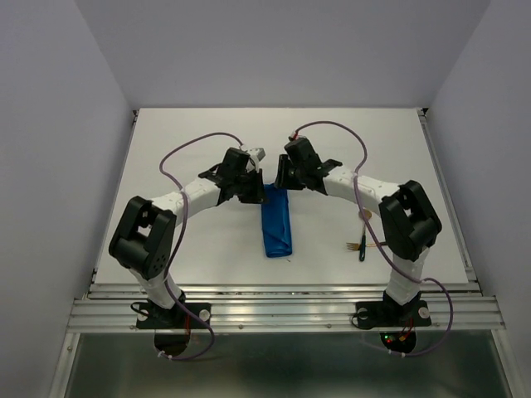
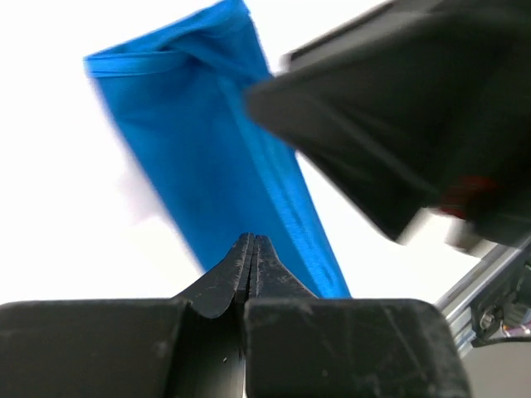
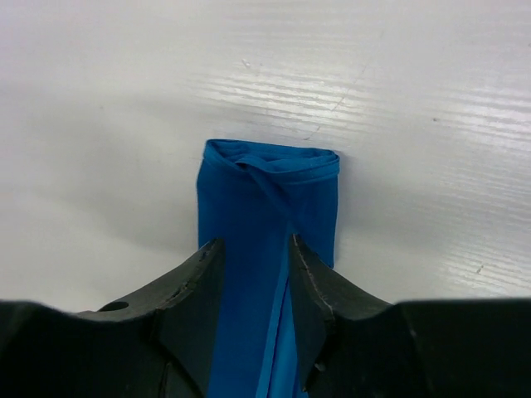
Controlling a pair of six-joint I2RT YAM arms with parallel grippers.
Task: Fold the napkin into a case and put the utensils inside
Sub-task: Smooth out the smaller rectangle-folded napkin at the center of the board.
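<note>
The napkin (image 1: pixel 276 224) lies on the table as a narrow, flat, bright blue case, its long axis running near to far. My left gripper (image 1: pixel 255 193) is at its far end on the left side, shut, with no cloth seen between the jaws; the left wrist view shows the blue cloth (image 2: pixel 207 149) just beyond the tips (image 2: pixel 251 240). My right gripper (image 1: pixel 282 177) is over the same far end, open, with the cloth (image 3: pixel 265 195) lying between and below its jaws (image 3: pixel 255 245). The utensils (image 1: pixel 362 245) lie at the right, close to the right arm and partly hidden by it.
The right gripper's black body (image 2: pixel 398 108) fills the upper right of the left wrist view, close to the left gripper. The white table (image 1: pixel 199 249) ends at a metal rail (image 1: pixel 282 307) along the front. Purple cables (image 1: pixel 191 153) loop over both arms.
</note>
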